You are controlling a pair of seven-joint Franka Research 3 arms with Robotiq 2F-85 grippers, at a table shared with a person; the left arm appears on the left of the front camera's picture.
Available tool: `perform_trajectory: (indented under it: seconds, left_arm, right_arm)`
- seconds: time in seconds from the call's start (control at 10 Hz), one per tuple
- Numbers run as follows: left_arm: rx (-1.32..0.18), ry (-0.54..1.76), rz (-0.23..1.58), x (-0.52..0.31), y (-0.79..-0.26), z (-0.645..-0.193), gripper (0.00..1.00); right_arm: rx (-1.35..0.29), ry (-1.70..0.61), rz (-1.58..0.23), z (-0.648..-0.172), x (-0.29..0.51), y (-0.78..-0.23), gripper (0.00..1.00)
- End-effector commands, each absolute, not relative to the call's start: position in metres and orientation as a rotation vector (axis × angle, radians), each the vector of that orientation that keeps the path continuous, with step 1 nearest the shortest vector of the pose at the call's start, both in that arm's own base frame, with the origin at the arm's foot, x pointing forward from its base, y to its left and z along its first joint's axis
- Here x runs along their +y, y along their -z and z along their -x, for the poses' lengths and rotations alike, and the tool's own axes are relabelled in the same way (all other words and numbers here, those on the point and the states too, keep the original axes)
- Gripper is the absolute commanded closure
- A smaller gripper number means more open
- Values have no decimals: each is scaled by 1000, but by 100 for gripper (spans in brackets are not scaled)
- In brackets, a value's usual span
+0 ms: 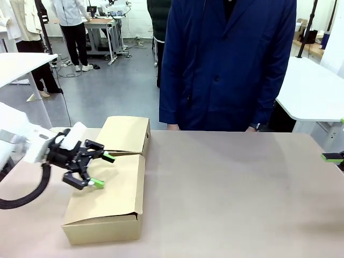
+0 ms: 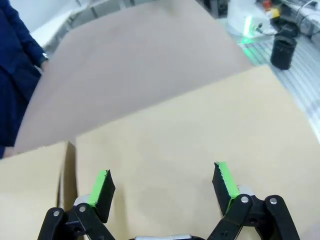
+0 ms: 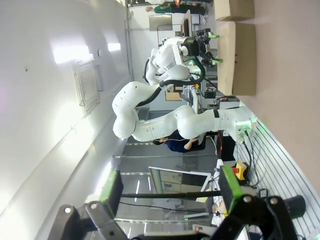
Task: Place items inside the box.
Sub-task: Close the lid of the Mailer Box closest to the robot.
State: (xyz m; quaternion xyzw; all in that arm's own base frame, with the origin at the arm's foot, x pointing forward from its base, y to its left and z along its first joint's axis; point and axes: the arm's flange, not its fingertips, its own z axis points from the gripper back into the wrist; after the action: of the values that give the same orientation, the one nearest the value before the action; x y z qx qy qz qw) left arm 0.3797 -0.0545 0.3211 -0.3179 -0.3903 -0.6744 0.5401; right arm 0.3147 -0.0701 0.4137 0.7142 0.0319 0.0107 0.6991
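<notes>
Two cardboard boxes (image 1: 107, 188) sat one behind the other at about 8 o'clock on the table (image 1: 242, 188), each w/ its own lid folded down; whether any items lay inside couldn't be told, since the lids hid the interiors. The left gripper (image 1: 99, 170) hovered over the near box's lid, jaws apart and nothing between its green pads (image 2: 102, 187), so it gripped nothing. The right gripper (image 3: 170, 187) had its fingers wide apart too, empty, its tip (image 1: 332, 157) poking in at 3 o'clock, well apart from the boxes. A person in a navy coat (image 1: 226, 59) stood at 12 o'clock, hands at the far edge. Judging by that, either packing was done and the boxes closed, or the lids needed opening first.
</notes>
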Motion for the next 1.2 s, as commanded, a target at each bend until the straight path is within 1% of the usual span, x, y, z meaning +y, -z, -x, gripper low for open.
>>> perform_trajectory:
  seconds: [0.0,0.1,0.2,0.3,0.4,0.5,0.6,0.7,0.8,1.1]
  left_arm:
    - [-816,1328,878,-9,-345,-294,0]
    - [-807,1118,921,6,-362,-293,0]
    - [-748,1014,1037,24,-376,-294,0]
    - [-732,859,1113,42,-386,-299,0]
    - [-729,715,1135,55,-391,-306,0]
    - [-705,582,1102,67,-396,-308,0]
    - [-719,481,1183,81,-398,-310,0]
    - [-684,376,1215,95,-401,-315,0]
    - [-623,319,1155,97,-399,-320,0]
    - [-564,227,1229,123,-399,-338,0]
  right_arm:
    - [70,-30,-1597,-315,-70,-418,0]
    - [70,-30,-1597,-315,-70,-418,0]
    - [70,-30,-1597,-315,-70,-418,0]
    - [70,-30,-1597,-315,-70,-418,0]
    - [70,-30,-1597,-315,-70,-418,0]
    - [70,-30,-1597,-315,-70,-418,0]
    - [70,-30,-1597,-315,-70,-418,0]
    - [70,-30,-1597,-315,-70,-418,0]
    - [70,-30,-1597,-315,-70,-418,0]
    - [70,-30,-1597,-315,-70,-418,0]
